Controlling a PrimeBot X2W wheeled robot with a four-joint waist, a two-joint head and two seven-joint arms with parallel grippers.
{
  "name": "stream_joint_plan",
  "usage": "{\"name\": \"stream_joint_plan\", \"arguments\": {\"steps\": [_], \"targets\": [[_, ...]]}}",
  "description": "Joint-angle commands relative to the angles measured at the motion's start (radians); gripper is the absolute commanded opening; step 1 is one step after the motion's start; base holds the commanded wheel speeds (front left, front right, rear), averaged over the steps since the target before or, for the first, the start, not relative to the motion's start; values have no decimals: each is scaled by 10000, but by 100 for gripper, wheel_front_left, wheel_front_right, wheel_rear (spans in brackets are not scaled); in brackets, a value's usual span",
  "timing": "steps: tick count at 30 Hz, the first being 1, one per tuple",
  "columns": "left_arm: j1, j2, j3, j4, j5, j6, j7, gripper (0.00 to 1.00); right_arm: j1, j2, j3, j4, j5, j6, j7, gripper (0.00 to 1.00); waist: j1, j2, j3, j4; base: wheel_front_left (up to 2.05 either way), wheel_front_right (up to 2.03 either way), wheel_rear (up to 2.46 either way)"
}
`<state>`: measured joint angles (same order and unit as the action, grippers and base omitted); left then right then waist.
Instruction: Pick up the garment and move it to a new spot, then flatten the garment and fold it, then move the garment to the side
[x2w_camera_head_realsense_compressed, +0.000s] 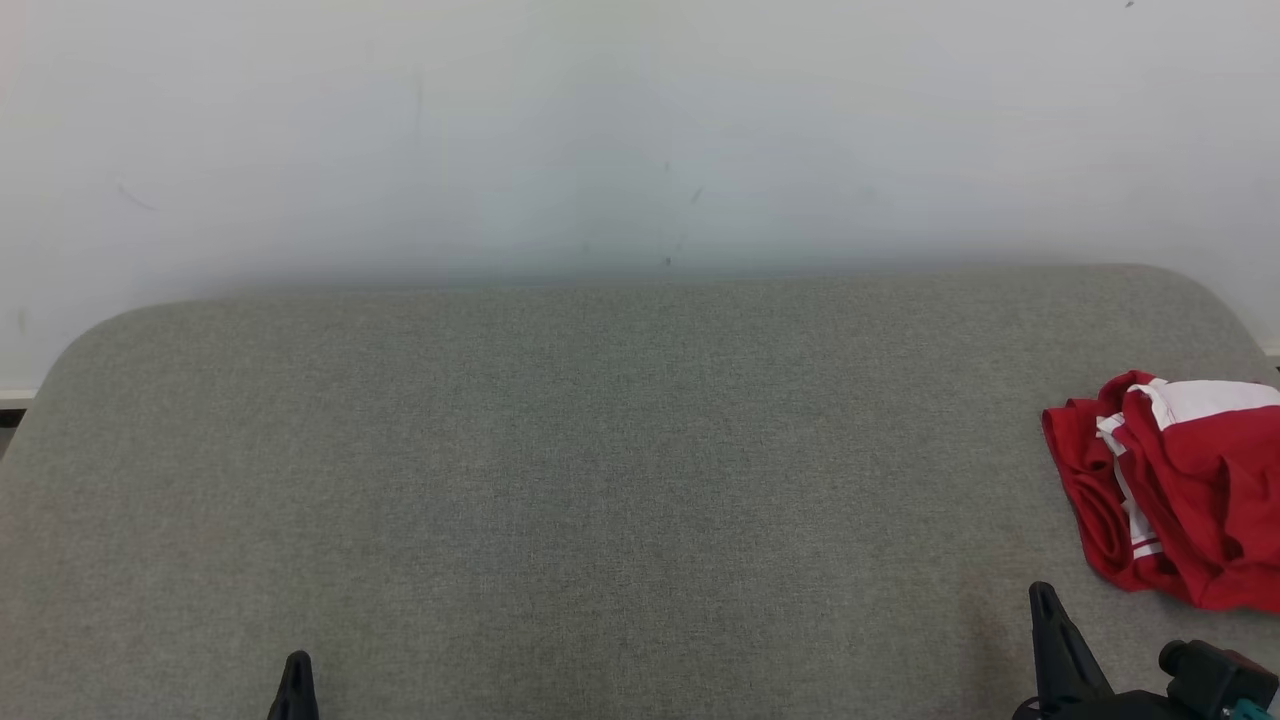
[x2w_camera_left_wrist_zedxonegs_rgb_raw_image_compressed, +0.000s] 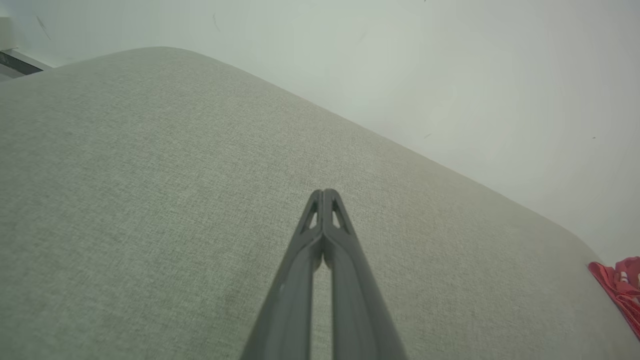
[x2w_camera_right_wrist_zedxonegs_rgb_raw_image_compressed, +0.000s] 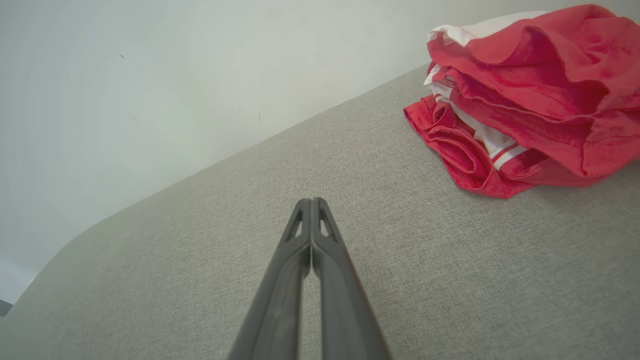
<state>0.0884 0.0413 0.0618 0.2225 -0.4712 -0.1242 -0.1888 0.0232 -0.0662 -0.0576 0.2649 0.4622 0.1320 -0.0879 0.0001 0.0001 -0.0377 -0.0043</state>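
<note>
Over at right edge of grey fabric cushion (x2w_camera_head_realsense_compressed: 600, 480) sat red-and-white garment (x2w_camera_head_realsense_compressed: 1180, 490), crumpled in heap. My left gripper (x2w_camera_left_wrist_zedxonegs_rgb_raw_image_compressed: 324, 192) was pinched closed, empty, above bare fabric. Same deal for right gripper (x2w_camera_right_wrist_zedxonegs_rgb_raw_image_compressed: 311, 201): closed on nothing, near garment but apart.

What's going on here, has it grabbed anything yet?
Nothing is being handled at this moment. The red and white garment lies crumpled at the right end of the grey padded surface, with nothing touching it. The left gripper and the right gripper sit low at the near edge, both with jaws shut and empty. The right one is nearer the garment but apart from it. The pick-up has not yet begun.
</note>
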Motion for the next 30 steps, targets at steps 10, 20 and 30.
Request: {"name": "stream_joint_plan", "arguments": {"steps": [10,20,30], "targets": [[-541,55,102,-77,-1892,-24,475,0,-409,20,-109,-219,1914,-5,292,0,-1,-1,39,4,0,0,0],[-767,65,167,-39,-3312,-33,855,0,-558,40,-176,-224,3346,-7,546,0,-1,-1,76,8,0,0,0],[-973,74,227,-2,-4576,-42,1194,0,-686,59,-239,-224,4625,-9,780,0,-1,-1,113,12,0,0,0]]}}
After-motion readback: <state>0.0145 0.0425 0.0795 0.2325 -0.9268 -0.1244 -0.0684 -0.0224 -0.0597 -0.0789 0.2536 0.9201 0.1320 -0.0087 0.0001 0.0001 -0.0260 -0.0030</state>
